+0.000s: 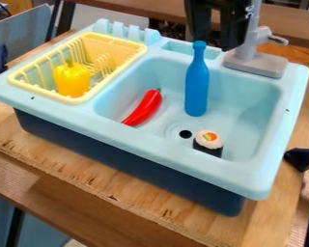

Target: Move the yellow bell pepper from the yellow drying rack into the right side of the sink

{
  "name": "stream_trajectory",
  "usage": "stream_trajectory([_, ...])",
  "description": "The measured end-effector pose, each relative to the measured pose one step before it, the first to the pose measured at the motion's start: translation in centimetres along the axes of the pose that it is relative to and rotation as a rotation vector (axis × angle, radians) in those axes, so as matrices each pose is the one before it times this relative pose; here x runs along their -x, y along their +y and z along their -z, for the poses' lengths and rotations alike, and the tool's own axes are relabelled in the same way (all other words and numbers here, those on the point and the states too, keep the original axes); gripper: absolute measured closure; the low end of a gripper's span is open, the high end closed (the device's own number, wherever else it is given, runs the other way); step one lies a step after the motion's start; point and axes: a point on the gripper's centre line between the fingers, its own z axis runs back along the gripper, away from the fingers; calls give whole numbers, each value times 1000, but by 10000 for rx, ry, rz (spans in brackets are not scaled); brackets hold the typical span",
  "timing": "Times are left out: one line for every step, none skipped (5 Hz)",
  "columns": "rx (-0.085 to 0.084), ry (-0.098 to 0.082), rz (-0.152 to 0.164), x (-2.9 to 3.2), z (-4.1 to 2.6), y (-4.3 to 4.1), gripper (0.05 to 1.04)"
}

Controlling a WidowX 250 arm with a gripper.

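The black gripper [214,44] hangs at the top of the view over the back edge of the sink, its two fingers apart. Just under its left finger is the top of an upright blue bottle [196,89] in the basin; whether they touch I cannot tell. A red chili pepper [144,108] lies on the left side of the basin. Near the front, beside the dark drain hole, sits a sushi piece [209,141] with a white top and black side. A yellow bell pepper [72,79] is in the yellow dish rack [77,100] at the left.
The light blue sink [173,158] with its dark base rests on a wooden table [92,179]. A grey faucet [256,61] stands at the back right, close beside the gripper. Dark blue clamp-like parts [302,158] are at the right edge.
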Motion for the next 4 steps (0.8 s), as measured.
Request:
stream_trajectory([164,292,-65,184,1246,61,84])
stream_trajectory([83,-313,-553,2108,-574,1112,85])
stream_trajectory([-298,-265,-412,2130,-1798,1648,84])
stream_trajectory([-334,-231,-555,2164,-1712,1998,84])
